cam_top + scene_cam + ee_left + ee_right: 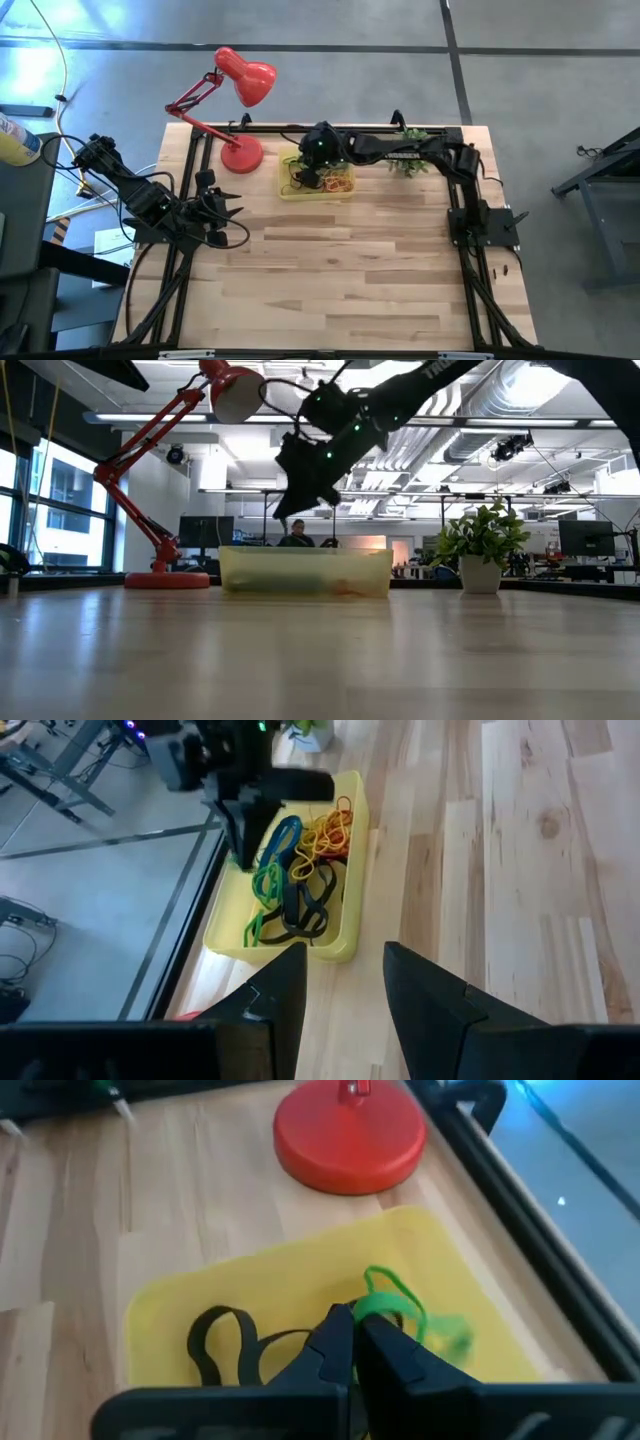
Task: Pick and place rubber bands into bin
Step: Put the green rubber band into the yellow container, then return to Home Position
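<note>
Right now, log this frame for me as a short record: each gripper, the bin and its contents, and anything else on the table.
right gripper: above the bin, fingers closed, a green rubber band at its tips
left gripper: open, holding nothing, waiting at the table's left edge, facing the bin
bin: yellow tray at the table's back edge, beside the red desk lamp
rubber bands: green, black, orange, yellow and blue ones piled in the bin
loose bands on the table: none visible
other: small potted plant at the back edge
</note>
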Robot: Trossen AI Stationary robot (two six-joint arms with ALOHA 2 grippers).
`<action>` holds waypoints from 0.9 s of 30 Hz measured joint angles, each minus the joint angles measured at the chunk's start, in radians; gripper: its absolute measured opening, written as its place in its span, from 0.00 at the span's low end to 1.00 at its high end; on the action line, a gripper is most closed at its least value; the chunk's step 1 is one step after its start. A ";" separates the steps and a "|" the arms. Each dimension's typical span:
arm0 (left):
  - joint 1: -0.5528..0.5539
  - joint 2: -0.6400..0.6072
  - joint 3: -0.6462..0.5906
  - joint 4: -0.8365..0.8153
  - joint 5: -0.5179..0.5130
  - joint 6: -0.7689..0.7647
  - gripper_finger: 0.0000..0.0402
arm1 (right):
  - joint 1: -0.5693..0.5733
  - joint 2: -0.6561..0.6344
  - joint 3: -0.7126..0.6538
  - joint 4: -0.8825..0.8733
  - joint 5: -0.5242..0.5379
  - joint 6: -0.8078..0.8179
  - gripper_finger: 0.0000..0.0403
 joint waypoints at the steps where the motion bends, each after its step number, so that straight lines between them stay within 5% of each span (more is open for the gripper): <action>1: 0.000 0.000 0.000 0.001 0.000 0.000 0.31 | 0.000 0.010 0.000 0.014 -0.002 0.011 0.00; 14: 0.000 0.000 0.000 0.013 -0.009 -0.001 0.31 | -0.022 0.048 0.001 0.072 -0.029 0.077 0.06; 27: 0.000 0.000 0.000 0.017 0.000 -0.001 0.31 | -0.036 0.048 0.003 0.072 -0.181 0.165 0.41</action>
